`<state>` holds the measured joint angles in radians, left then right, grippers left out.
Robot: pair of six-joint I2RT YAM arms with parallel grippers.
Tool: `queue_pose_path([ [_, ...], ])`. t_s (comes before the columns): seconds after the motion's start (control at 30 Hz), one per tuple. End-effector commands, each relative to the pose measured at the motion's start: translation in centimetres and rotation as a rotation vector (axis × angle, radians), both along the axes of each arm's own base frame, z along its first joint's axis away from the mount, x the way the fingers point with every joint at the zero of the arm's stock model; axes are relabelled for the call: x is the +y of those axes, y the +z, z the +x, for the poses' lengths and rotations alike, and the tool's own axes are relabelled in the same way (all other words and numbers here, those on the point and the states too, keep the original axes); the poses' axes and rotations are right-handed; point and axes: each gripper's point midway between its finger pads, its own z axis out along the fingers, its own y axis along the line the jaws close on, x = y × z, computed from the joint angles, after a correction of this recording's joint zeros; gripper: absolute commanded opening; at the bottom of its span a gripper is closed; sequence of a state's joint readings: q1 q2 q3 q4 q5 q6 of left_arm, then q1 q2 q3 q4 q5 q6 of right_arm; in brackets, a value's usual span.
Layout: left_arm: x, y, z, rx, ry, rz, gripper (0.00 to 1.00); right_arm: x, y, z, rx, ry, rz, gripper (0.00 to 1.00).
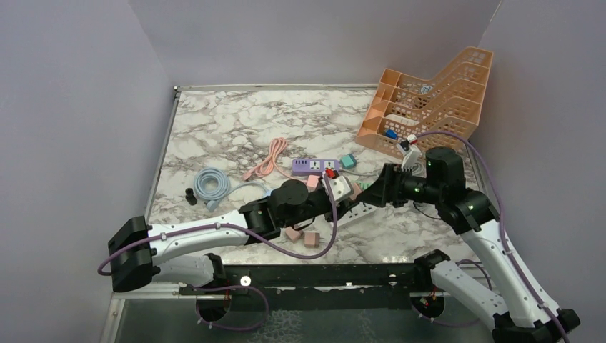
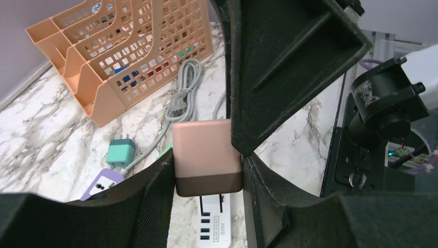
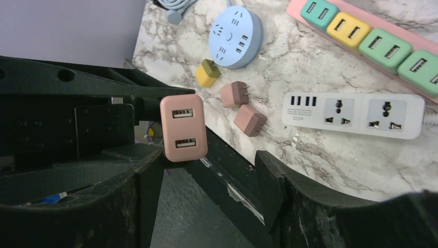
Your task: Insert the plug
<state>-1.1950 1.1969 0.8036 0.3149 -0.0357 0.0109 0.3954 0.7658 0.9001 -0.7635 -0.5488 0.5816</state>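
Note:
My left gripper [image 2: 206, 182] is shut on a pink plug adapter [image 2: 205, 151] with a brown base. Its two prongs point down, high above the table. The prongs do not touch the white power strip. In the right wrist view the same adapter [image 3: 183, 127] shows its two USB ports, and the white strip [image 3: 356, 114] lies on the marble to the right. My right gripper [image 3: 209, 181] is open and empty, close beside the adapter. In the top view the two grippers, left [image 1: 341, 191] and right [image 1: 379, 189], meet at mid-table.
An orange file rack [image 1: 429, 100] stands at the back right. A purple power strip [image 1: 313, 166], a teal plug [image 1: 347, 161], a pink cable [image 1: 268, 158] and a grey cable coil [image 1: 212, 184] lie behind. Loose pink plugs [image 3: 250, 120], a yellow plug [image 3: 207, 72], a round blue hub [image 3: 235, 31] and a pink multicolour strip [image 3: 372, 41] lie nearby.

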Motion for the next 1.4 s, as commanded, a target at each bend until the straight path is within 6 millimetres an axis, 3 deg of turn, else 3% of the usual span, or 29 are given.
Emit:
queue_pose_path([
  [0.0, -0.2, 1.6, -0.4, -0.122, -0.067, 0.011, 0.22, 1.6, 2.3, -0.3, -0.074, 0.128, 0.078, 0.63],
  [0.27, -0.5, 1.8, -0.5, -0.172, -0.103, 0.057, 0.21, 2.6, 0.8, 0.0, -0.023, 0.189, 0.091, 0.51],
  [0.5, -0.4, 1.4, -0.4, -0.200, -0.125, 0.087, 0.21, 3.7, 0.9, 0.2, -0.070, 0.296, 0.131, 0.36],
  [0.6, -0.3, 1.4, 0.0, -0.198, -0.121, 0.091, 0.22, 4.1, 0.8, 0.4, -0.089, 0.343, 0.136, 0.25],
  [0.63, -0.3, 1.4, 0.3, -0.189, -0.106, 0.090, 0.26, 4.2, 0.7, 0.6, -0.100, 0.352, 0.131, 0.21],
  [0.7, 0.1, 1.3, 1.3, -0.160, -0.044, 0.091, 0.48, 4.3, 0.7, 1.1, -0.142, 0.368, 0.111, 0.10],
  [0.73, 0.5, 1.1, 2.0, -0.138, 0.000, 0.095, 0.64, 4.2, 0.8, 1.7, -0.177, 0.370, 0.089, 0.04],
  [0.77, 0.9, 0.8, 2.8, -0.112, 0.047, 0.101, 0.73, 4.1, 0.7, 2.5, -0.216, 0.365, 0.058, 0.01],
  [0.83, 1.9, 0.1, 4.0, -0.064, 0.117, 0.112, 0.82, 3.9, 0.7, 4.2, -0.308, 0.357, -0.006, 0.01],
  [0.97, 4.9, -0.5, 5.9, 0.049, 0.270, 0.079, 0.92, 3.5, 1.2, 7.4, -0.541, 0.365, -0.124, 0.01],
  [1.07, 8.0, -1.1, 6.9, 0.116, 0.394, 0.057, 0.94, 3.3, 0.9, 9.5, -0.657, 0.402, -0.219, 0.01],
  [1.2, 12.6, -1.5, 8.3, 0.204, 0.572, 0.051, 0.96, 3.1, -2.1, 10.4, -0.662, 0.558, -0.332, 0.01],
  [1.37, 16.7, -1.1, 9.9, 0.334, 0.707, 0.013, 0.96, 2.1, -5.4, 10.4, -0.695, 0.753, -0.458, 0.01],
])
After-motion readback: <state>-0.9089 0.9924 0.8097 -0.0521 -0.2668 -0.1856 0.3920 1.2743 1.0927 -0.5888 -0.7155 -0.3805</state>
